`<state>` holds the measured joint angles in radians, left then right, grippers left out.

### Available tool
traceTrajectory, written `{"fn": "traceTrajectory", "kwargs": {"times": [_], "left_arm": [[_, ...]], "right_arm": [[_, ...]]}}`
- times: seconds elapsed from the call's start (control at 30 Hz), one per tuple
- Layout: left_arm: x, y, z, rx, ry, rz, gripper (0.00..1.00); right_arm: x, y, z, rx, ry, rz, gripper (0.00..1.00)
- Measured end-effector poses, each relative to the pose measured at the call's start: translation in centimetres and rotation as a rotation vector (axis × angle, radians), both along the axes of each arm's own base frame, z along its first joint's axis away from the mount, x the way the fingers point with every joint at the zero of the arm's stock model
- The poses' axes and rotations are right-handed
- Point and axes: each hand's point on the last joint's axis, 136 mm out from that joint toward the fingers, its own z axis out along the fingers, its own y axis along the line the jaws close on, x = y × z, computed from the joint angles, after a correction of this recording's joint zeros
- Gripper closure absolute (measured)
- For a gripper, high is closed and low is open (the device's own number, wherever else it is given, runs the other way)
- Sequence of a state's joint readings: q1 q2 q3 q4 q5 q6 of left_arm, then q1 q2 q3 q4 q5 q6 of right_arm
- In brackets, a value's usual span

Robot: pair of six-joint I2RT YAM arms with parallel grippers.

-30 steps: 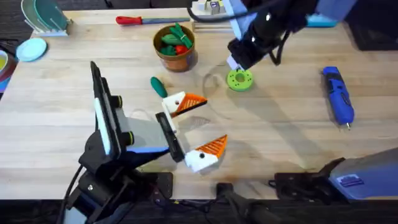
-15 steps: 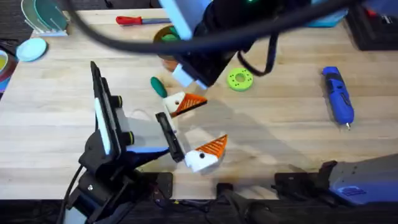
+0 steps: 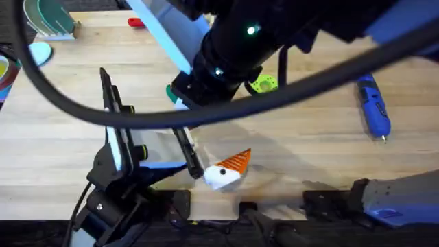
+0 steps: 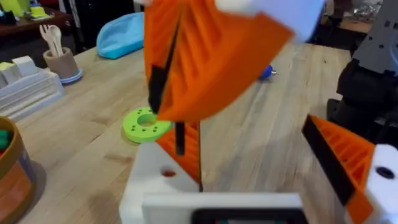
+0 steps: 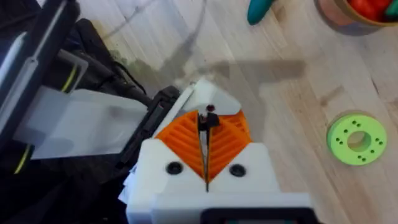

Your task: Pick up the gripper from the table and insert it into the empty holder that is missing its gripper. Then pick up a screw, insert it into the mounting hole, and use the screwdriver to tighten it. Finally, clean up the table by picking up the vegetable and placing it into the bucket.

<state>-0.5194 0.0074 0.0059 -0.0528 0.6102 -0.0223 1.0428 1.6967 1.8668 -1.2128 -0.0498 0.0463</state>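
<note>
My right gripper (image 5: pixel 207 124) is shut on a small dark screw (image 5: pixel 210 112). It hangs just above the white holder (image 4: pixel 155 186), whose orange gripper (image 4: pixel 186 146) is seated in it. In the left wrist view the screw (image 4: pixel 180 134) points down beside the holder's mounting hole. My left gripper (image 4: pixel 261 168) lies open on the table. In the overhead view the right arm hides the holder, and its gripper (image 3: pixel 184 96) sits by the dark green vegetable (image 3: pixel 170 91). The blue screwdriver (image 3: pixel 374 106) lies at the right. The orange-brown bucket (image 5: pixel 354 12) stands beyond the vegetable (image 5: pixel 260 9).
A green ring-shaped disc (image 3: pixel 264 84) lies right of the holder. A red-handled screwdriver (image 3: pixel 136 22) rests at the table's back edge. A beige cup (image 4: pixel 59 62) and a blue cloth-like object (image 4: pixel 121 34) stand farther off. The left arm's base (image 3: pixel 116 185) fills the front left.
The right arm swung left from the green disc to above the holder, rising close under the overhead camera. It now covers the bucket and the holder. The left arm stayed still.
</note>
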Motion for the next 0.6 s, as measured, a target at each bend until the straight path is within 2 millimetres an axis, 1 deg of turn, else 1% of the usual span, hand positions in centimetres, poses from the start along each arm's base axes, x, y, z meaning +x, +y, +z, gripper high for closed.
{"fn": "traceTrajectory", "kwargs": {"times": [0.2,0.6], "left_arm": [[0.0,0.0,0.0,0.0,0.0,0.0,0.008],[0.0,0.0,0.0,0.0,0.0,0.0,0.008]], "right_arm": [[0.0,0.0,-1.1,-0.033,0.02,-0.002,0.995],[0.0,0.1,-1.3,-0.039,0.021,0.003,0.995]]}}
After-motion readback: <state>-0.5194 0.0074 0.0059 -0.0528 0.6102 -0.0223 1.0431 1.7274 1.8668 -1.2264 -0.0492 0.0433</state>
